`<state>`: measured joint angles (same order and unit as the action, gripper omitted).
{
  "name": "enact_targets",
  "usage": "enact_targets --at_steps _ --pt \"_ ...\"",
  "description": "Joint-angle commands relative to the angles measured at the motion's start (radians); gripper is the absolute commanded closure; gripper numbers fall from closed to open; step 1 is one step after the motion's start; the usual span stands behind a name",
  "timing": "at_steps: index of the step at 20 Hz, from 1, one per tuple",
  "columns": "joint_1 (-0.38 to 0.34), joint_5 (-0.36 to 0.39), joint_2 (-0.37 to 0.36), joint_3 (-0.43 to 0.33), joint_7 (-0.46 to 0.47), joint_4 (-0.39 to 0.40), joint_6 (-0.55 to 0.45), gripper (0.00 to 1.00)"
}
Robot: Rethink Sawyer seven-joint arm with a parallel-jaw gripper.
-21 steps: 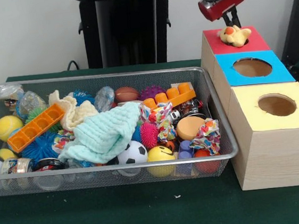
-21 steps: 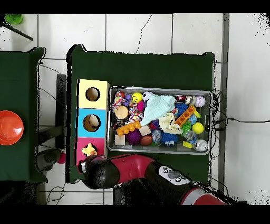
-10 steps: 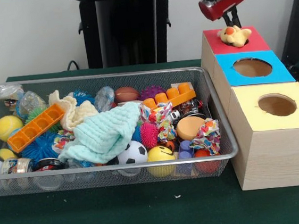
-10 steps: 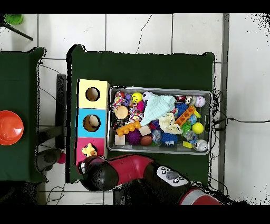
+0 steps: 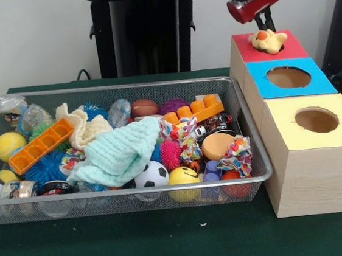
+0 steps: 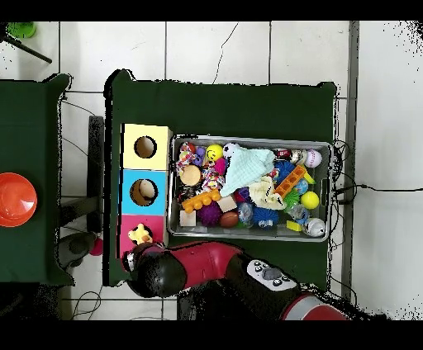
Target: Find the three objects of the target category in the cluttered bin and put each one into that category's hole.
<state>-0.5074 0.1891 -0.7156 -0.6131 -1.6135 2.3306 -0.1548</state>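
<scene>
A yellow plush duck (image 5: 267,40) with an orange beak lies on the hole of the red-topped box (image 5: 293,48), partly sunk in. My gripper (image 5: 264,24) hangs just above the duck, open, holding nothing. The overhead view shows the duck (image 6: 139,234) on the red box (image 6: 126,227); there the arm's end (image 6: 153,268) hides the gripper. The wire bin (image 5: 245,120) is full of mixed toys: balls, cloths, spiky balls and orange blocks.
The blue-topped box (image 5: 288,78) and the yellow-topped box (image 5: 316,120) stand in a row with the red one, right of the bin, their holes uncovered. A mint cloth (image 5: 120,153) covers the bin's middle. Green table surface (image 5: 170,238) lies in front.
</scene>
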Motion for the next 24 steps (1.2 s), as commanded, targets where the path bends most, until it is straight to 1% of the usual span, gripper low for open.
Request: enact_targets --at_steps 1,3,11,15,24 --pt "-0.062 -0.126 0.012 -0.010 -0.153 -0.108 -0.162 1.00" --pt "-0.066 -0.144 0.004 -0.020 -0.141 -0.104 -0.196 1.00" --pt "-0.077 -0.197 -0.003 -0.039 -0.122 -0.091 -0.274 1.00" --pt "-0.084 -0.214 -0.005 -0.048 -0.124 -0.080 -0.285 1.00" --pt "-0.079 -0.219 -0.007 -0.045 -0.104 -0.077 -0.306 1.00"
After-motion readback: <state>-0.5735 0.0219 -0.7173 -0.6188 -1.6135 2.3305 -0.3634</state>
